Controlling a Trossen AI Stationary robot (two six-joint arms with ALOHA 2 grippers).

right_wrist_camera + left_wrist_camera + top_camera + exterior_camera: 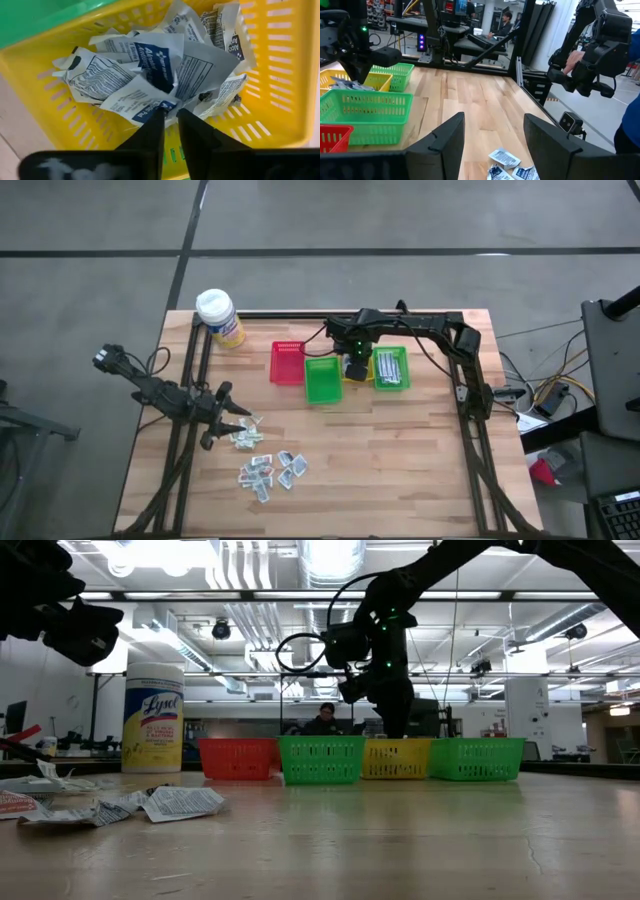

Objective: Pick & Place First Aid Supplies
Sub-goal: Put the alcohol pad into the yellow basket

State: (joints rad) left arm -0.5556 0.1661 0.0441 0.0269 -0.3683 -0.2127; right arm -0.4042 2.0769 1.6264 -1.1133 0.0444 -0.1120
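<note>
Wooden planks form the tabletop (400, 470), where our right gripper (170, 117) hangs over the yellow bin (280, 75) near the far edge, jaws slightly apart just above its crumpled paper packets (150, 70). Sorting seems partly done: the right-hand green bin (391, 368) holds strips too, yet a loose pile (268, 465) (flat, crinkly wrappers) waits towards the near left. Our left gripper (222, 418) hovers beside it, jaws wide, empty.

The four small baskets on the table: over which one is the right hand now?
The yellow basket, between the two green baskets. The right hand hangs just above its pile of packets; the red basket stands at the row's far end.
</note>
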